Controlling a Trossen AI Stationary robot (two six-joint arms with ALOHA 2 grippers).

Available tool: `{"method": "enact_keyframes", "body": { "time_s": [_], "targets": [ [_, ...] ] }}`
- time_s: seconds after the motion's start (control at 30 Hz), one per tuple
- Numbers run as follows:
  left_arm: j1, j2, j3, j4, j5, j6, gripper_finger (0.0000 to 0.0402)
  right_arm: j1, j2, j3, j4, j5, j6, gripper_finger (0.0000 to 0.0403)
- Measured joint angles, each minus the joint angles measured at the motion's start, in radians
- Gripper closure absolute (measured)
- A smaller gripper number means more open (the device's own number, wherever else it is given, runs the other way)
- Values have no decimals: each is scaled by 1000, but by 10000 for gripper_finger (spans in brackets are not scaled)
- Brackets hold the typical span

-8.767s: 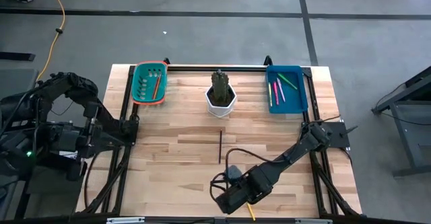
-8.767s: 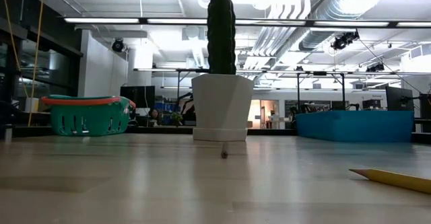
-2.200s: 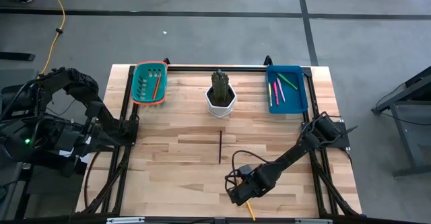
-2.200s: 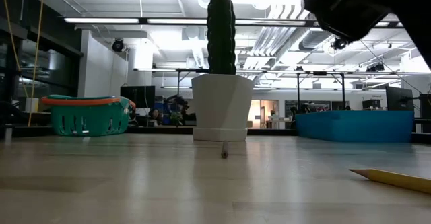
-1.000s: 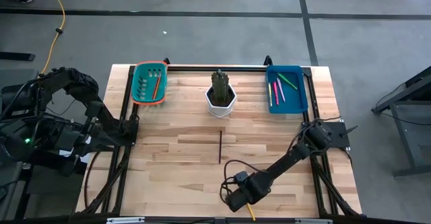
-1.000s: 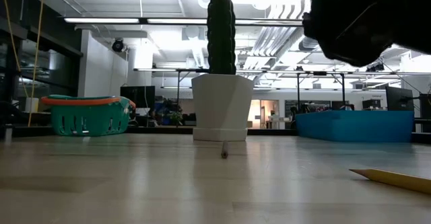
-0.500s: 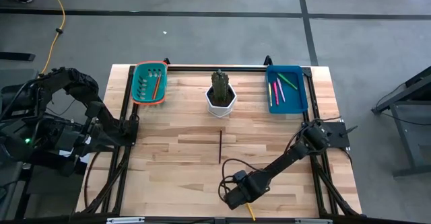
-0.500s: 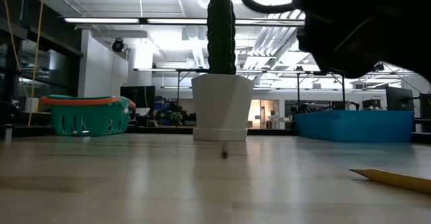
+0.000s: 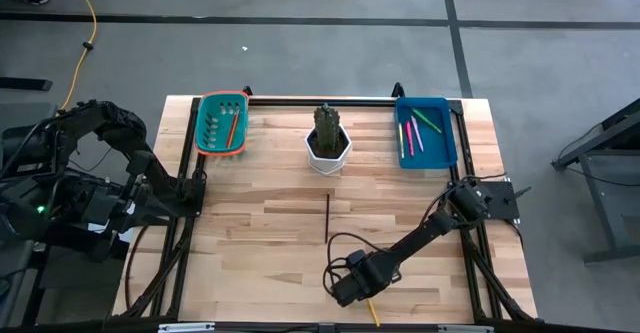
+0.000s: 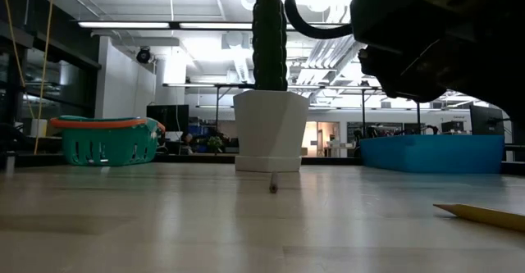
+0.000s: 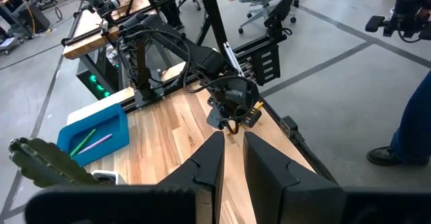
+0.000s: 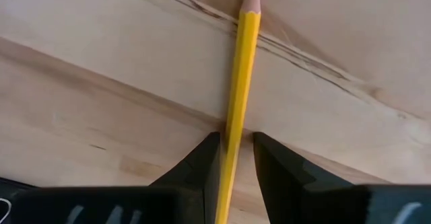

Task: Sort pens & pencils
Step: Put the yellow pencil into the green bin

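A yellow pencil (image 9: 372, 313) lies flat by the table's near edge and also shows in the low view (image 10: 484, 216). My right gripper (image 9: 358, 295) is low over its pointed half, open. Its fingers stand on either side of the pencil's shaft (image 12: 236, 103) with a sliver of table between. A dark pencil (image 9: 327, 218) lies mid-table. An orange pencil (image 9: 231, 128) rests in the green basket (image 9: 205, 138). Pink and green pens (image 9: 412, 131) lie in the blue tray (image 9: 445, 138). My left gripper (image 11: 234, 143) waits off the table's left side, its fingers a narrow gap apart.
A white pot with a cactus (image 9: 328, 143) stands at the far middle of the table, between basket and tray. Bare wood lies around the dark pencil. The table's near edge (image 9: 420, 323) is right beside the yellow pencil. A person's leg (image 11: 414, 130) shows beyond the table.
My right gripper has sunk lower over the yellow pencil near the table's near edge, shifting slightly toward the table's right. In the low view its dark bulk has grown and dropped. The pencils and pens lie as before.
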Motion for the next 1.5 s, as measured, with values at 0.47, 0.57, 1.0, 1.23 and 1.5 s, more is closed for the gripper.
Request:
{"method": "enact_keyframes", "body": {
  "time_s": [0.47, 0.57, 1.0, 1.23, 1.5],
  "targets": [
    [0, 0, 0, 0, 1, 2, 355, -4, 0, 0, -17, -2, -7, 363],
    [0, 0, 0, 0, 4, 2, 355, -7, 0, 0, -17, -3, -8, 373],
    [0, 0, 0, 0, 8, 2, 355, -34, 0, 0, 43, 40, -46, 378],
    [0, 0, 0, 0, 7, 4, 355, -51, 0, 0, 116, 68, -65, 378],
    [0, -5, 0, 0, -19, 4, 355, -97, 0, 0, 291, 149, -121, 378]
  ]
}}
